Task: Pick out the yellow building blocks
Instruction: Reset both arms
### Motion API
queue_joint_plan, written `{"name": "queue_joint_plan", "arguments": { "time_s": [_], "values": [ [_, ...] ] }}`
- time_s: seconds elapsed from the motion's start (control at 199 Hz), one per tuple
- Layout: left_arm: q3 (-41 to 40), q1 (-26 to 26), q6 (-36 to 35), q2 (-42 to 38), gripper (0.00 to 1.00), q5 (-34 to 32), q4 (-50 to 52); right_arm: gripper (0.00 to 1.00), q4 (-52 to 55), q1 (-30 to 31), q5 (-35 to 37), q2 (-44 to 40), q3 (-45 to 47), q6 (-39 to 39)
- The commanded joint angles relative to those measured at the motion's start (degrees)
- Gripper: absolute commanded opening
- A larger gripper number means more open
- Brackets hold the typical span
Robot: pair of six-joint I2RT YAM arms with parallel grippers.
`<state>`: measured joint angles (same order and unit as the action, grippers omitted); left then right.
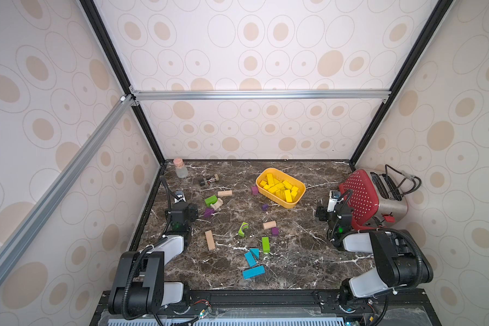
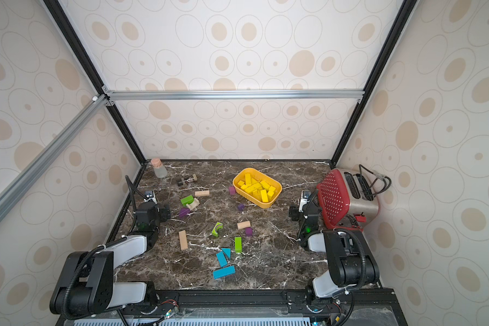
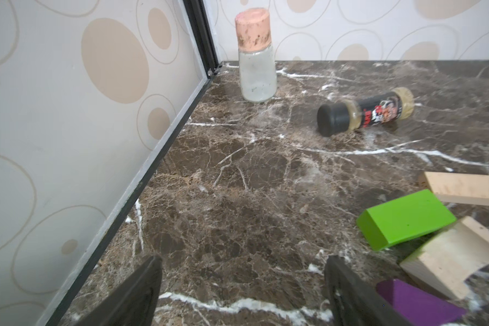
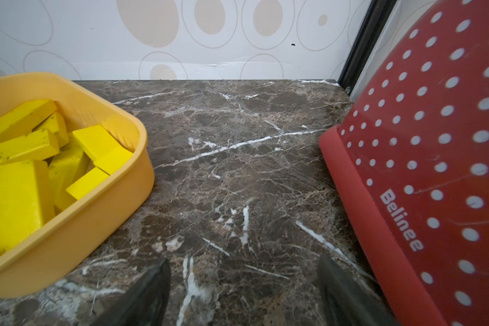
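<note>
Several yellow building blocks point(image 1: 280, 187) point(image 2: 256, 187) point(image 4: 20, 194) lie piled inside an orange-yellow plastic tub point(image 1: 266, 194) point(image 2: 242, 194) point(image 4: 96, 228) at the back middle of the marble table. I see no yellow block loose on the table. My left gripper point(image 3: 243, 288) point(image 1: 181, 197) hovers open over bare marble near the left wall, nothing between its fingers. My right gripper point(image 4: 243, 285) point(image 1: 332, 199) is open and empty too, low over the table between the tub and a red toaster.
A red dotted toaster point(image 1: 370, 200) point(image 4: 424, 158) stands at the right. A corked glass jar point(image 1: 180, 168) point(image 3: 256, 56) and a fallen spice bottle point(image 1: 209, 180) point(image 3: 364, 113) sit at the back left. Green point(image 3: 404, 220), purple point(image 1: 275, 231), blue point(image 1: 253, 272) and plain wood blocks point(image 1: 209, 240) are scattered about.
</note>
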<state>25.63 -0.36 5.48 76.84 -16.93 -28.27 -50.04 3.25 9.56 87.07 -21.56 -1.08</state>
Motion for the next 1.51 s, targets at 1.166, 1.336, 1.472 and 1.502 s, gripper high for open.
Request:
{"name": "queue_joint_plan", "arguments": {
  "time_s": [1.166,1.336,1.472,1.502],
  "values": [
    [0.1,1.0,-2.7,10.5,0.99,5.3,-16.6,1.00,2.5,-0.2,2.7,0.7,-1.3,-0.9],
    [0.1,1.0,-2.7,10.5,0.99,5.3,-16.6,1.00,2.6,-0.2,2.7,0.7,-1.3,-0.9],
    [0.5,1.0,-2.7,10.7,0.99,5.3,-16.2,1.00,2.6,-0.2,2.7,0.7,-1.3,-0.9],
    [0.6,1.0,-2.6,10.9,0.99,5.3,-16.2,1.00,2.5,-0.1,2.7,0.7,-1.3,-0.9]
  ]
}}
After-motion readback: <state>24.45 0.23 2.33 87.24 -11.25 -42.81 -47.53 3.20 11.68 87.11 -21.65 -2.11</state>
